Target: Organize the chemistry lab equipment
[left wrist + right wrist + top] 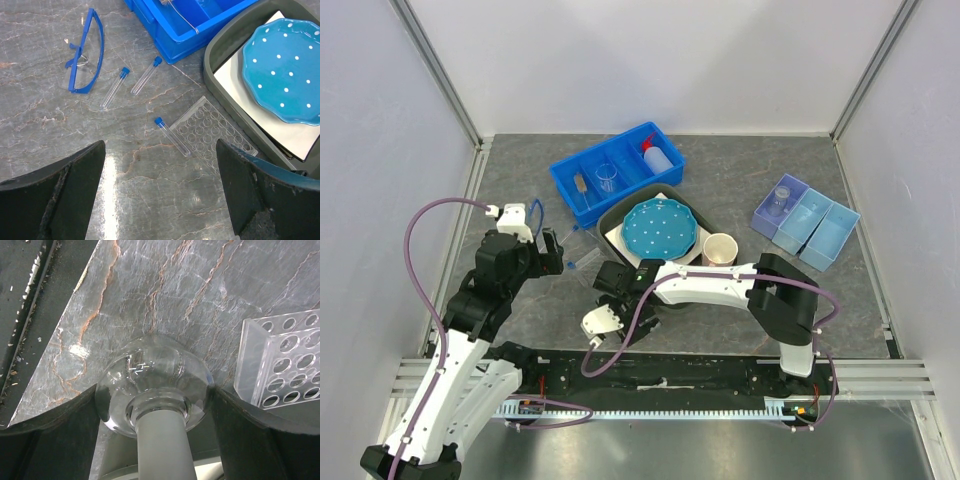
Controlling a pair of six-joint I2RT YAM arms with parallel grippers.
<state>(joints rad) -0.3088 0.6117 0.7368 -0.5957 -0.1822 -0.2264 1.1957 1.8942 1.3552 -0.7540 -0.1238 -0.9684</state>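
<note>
My right gripper (154, 392) is low over the table, and both fingers press the sides of a clear round glass bottle (150, 367) with a white cap (162, 445). In the top view this bottle (599, 322) lies near the front edge under the right gripper (610, 300). The left gripper (160, 200) hovers open over bare table. Beyond it lie three blue-capped vials (172, 136) and blue goggles (82, 55). A clear rack (212, 132) lies by the tray. The blue bin (615, 175) holds the squeeze bottle (660, 157), a beaker (607, 178) and a brush (580, 187).
A grey tray (610, 215) carries the blue dotted plate (660, 228), with a pink mug (720, 248) beside it. A pale blue divided tray (807, 222) stands at the right with a small clear item in one end. The clear rack (285, 360) stands just behind the held bottle.
</note>
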